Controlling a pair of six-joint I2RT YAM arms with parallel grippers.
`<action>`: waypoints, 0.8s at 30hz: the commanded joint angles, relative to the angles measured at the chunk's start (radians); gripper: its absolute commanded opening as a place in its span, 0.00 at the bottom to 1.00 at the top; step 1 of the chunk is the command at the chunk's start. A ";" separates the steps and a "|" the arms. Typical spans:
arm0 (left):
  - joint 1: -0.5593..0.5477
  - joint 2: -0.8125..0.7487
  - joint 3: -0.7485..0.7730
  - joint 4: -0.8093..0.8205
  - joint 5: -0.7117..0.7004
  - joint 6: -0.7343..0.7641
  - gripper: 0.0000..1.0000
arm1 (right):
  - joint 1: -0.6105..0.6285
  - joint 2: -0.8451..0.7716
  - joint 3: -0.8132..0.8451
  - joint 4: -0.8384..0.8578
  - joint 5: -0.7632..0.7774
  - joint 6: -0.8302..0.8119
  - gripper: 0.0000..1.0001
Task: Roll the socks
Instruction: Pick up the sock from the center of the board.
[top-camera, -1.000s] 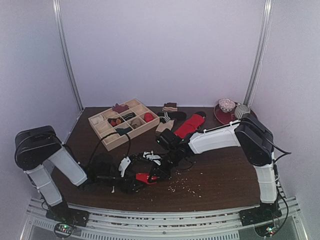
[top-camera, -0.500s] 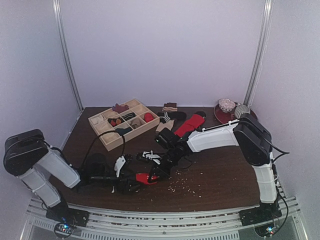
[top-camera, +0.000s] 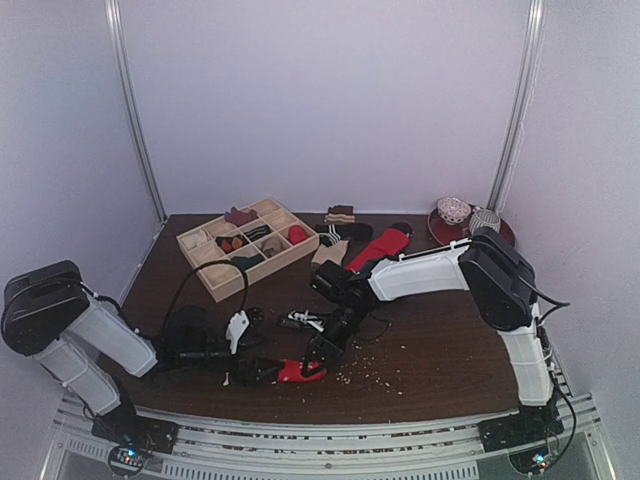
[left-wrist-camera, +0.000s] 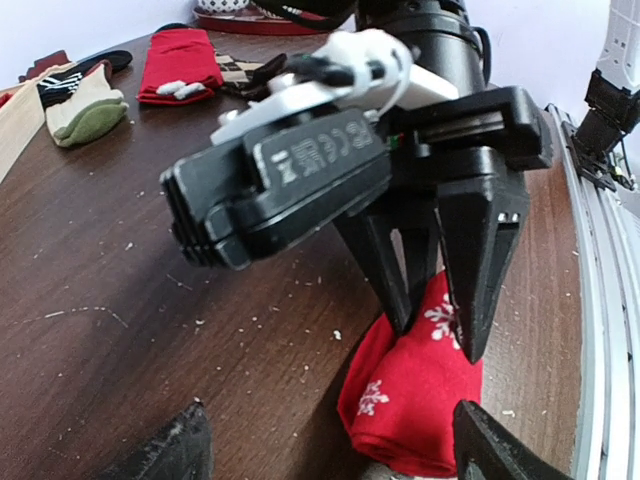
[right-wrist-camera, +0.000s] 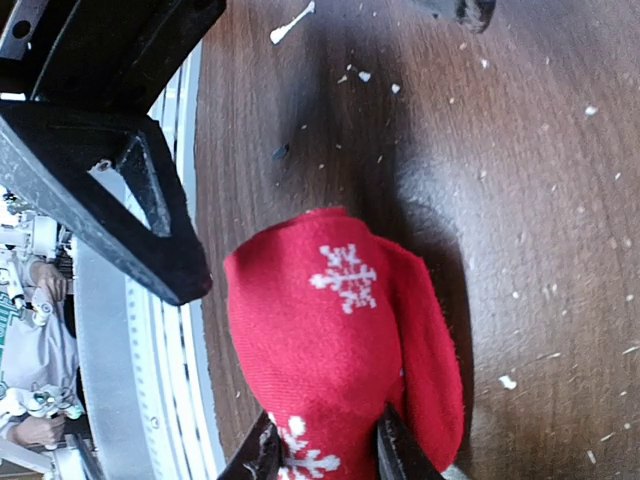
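Pinch of right hand (right-wrist-camera: 322, 448) holds red sock (right-wrist-camera: 330, 340) at tabletop (top-camera: 440, 330) 6 o'clock; left hand (left-wrist-camera: 330, 445) gapes open at sock's 9 o'clock. Advice: grip firm, roll tight.

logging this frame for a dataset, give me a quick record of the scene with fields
surface: dark brown wooden table, dotted with pale specks
main item: red fabric sock with white snowflakes, folded over, lying near the table's front edge
right gripper: shut on the sock's fabric
left gripper: open, fingers wide apart, holding nothing, sock just in front of it
background: pale wooden divider tray with rolled socks in its compartments; red sock with pale markings lying flat behind the arms
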 joint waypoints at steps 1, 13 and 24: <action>-0.003 0.011 -0.003 0.119 0.072 0.022 0.82 | 0.007 0.182 -0.092 -0.313 0.272 0.033 0.27; -0.096 0.064 0.049 0.038 0.129 0.013 0.88 | 0.002 0.183 -0.086 -0.280 0.328 0.052 0.26; -0.098 0.163 0.099 -0.002 0.088 0.041 0.84 | 0.002 0.183 -0.085 -0.269 0.337 0.057 0.26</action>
